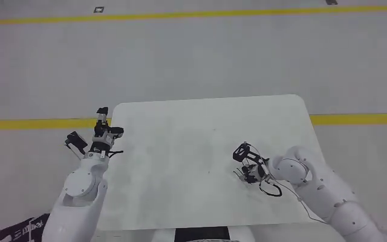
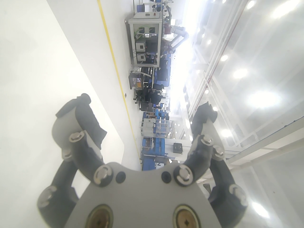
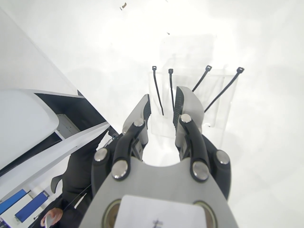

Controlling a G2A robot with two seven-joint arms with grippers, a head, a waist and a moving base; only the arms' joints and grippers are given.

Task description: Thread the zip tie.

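Fingers of the right gripper [image 3: 162, 111], narrowly parted, straddle zip ties [image 3: 156, 88] in a clear holder [image 3: 220, 119]; centre on one before closing. Empty, the left gripper [image 2: 144, 104] gapes wide.

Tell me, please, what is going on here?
The right gripper hangs open at four black zip ties that stand in a clear holder on the table. It grips none of them. The left gripper is open and empty at the table's left edge. Threading has not begun.
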